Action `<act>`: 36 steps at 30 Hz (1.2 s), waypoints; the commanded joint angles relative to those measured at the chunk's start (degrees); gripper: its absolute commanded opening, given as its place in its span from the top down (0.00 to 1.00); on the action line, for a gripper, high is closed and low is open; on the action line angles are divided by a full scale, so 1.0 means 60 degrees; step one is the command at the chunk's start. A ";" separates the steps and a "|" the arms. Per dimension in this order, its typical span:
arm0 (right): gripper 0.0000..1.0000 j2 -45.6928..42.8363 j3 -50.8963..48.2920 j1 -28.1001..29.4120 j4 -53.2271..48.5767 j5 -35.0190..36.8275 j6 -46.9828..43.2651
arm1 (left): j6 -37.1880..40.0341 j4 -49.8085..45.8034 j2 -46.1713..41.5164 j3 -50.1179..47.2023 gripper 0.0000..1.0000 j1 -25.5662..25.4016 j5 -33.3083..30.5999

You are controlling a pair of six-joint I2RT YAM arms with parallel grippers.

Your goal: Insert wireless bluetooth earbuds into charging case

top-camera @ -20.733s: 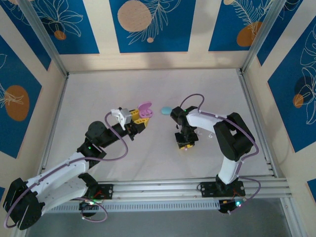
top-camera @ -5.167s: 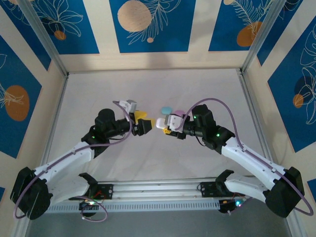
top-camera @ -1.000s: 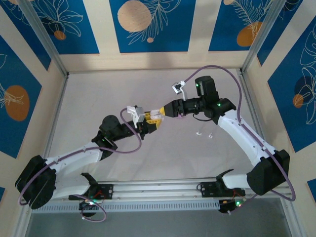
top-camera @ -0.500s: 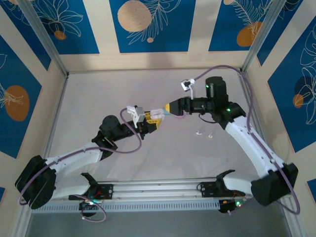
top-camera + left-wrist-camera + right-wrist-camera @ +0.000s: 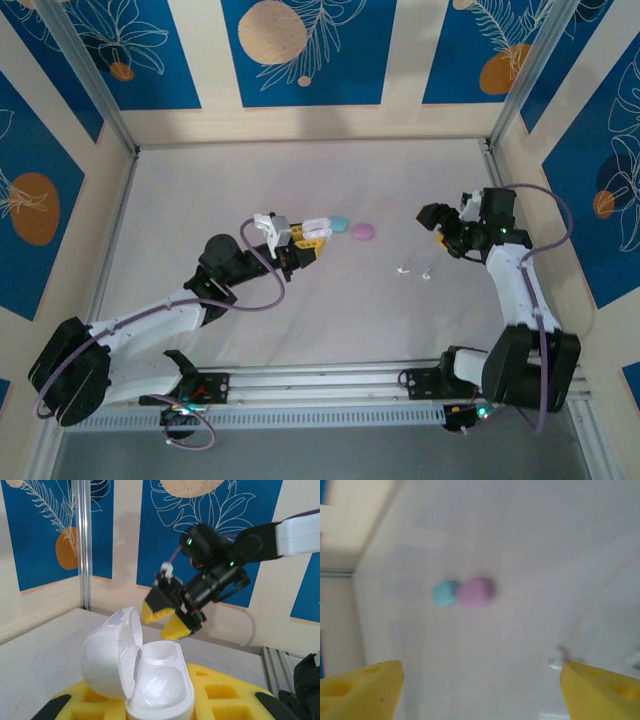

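two white earbuds (image 5: 403, 269) too tiny to make out from the top, blue case (image 5: 445, 593) and pink case (image 5: 476, 592) just fuzzy blobs from the right wrist, bottom of the open white case (image 5: 160, 690) cut off at the left wrist picture's lower edge

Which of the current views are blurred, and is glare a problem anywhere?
Right wrist: soft throughout, the blue case and pink case are fuzzy blobs. Left wrist: sharp on the white case, only mild sheen on its open lid. Top external: crisp, evenly lit.
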 commanded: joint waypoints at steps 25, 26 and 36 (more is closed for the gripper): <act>0.36 0.4748 0.1844 0.2523 -0.1515 0.2620 -0.1906 | 0.0259 -0.0496 -0.0741 -0.0164 0.94 -0.0095 -0.0401; 0.36 0.4802 0.1863 0.2564 -0.1577 0.2639 -0.1880 | 0.0282 -0.0549 -0.0793 -0.0170 0.94 -0.0103 -0.0430; 0.36 0.4789 0.1414 0.3005 -0.1907 0.2872 -0.1738 | 0.0311 -0.0536 -0.0672 -0.0144 0.94 -0.0104 -0.0424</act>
